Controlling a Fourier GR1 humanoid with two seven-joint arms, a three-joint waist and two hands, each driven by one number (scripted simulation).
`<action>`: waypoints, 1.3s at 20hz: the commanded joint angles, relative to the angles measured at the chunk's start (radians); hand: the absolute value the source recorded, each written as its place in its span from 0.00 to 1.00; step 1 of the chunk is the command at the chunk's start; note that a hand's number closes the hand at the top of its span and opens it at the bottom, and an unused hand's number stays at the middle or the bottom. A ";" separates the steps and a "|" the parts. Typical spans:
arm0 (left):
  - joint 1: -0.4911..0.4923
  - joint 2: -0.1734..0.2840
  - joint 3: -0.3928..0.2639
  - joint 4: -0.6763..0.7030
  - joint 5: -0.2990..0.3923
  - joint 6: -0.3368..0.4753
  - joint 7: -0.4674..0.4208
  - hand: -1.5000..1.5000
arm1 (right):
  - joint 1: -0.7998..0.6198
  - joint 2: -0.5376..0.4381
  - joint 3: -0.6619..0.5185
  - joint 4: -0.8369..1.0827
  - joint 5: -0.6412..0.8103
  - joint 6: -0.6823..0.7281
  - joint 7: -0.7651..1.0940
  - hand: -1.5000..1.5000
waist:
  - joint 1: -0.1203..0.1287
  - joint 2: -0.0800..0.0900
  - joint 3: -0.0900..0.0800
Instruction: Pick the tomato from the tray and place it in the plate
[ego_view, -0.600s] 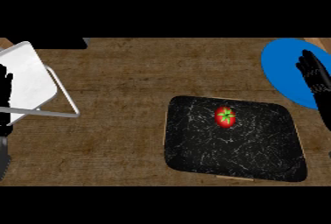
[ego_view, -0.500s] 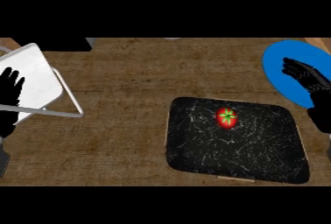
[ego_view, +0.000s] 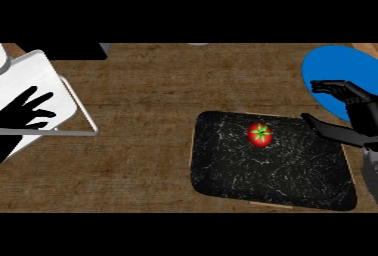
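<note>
Tomato (ego_view: 259, 135) sits in the black tray (ego_view: 221, 175), upper middle — untouched. Right hand (ego_view: 353, 114) hovers at the tray's right edge, fingers spread and holding nothing, overlapping the blue plate (ego_view: 332, 67). Left hand (ego_view: 28, 111) rests at far left, fingers spread — over a white board (ego_view: 29, 75).

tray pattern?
Black with white flecks, like marble; tray, head view.

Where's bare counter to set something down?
Widest free patch: brown wooden counter between the white rack and black speckled tray. Crowded at right, where the right hand overlaps the blue round plate.
</note>
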 joint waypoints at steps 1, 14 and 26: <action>-0.020 -0.133 -0.102 -0.071 -0.159 0.080 -0.207 0.50 | 0.044 0.093 -0.003 0.096 -0.033 0.020 -0.147 0.00 | -0.008 0.009 -0.006; 0.011 -0.216 -0.076 -0.019 -0.279 0.039 -0.234 0.50 | -0.005 -0.092 0.127 0.163 0.222 0.119 -0.161 0.00 | -0.013 0.000 -0.012; 0.021 -0.274 -0.036 0.005 -0.335 -0.004 -0.254 0.50 | -0.071 -0.127 0.265 0.109 0.384 0.164 0.054 0.00 | -0.018 0.002 -0.012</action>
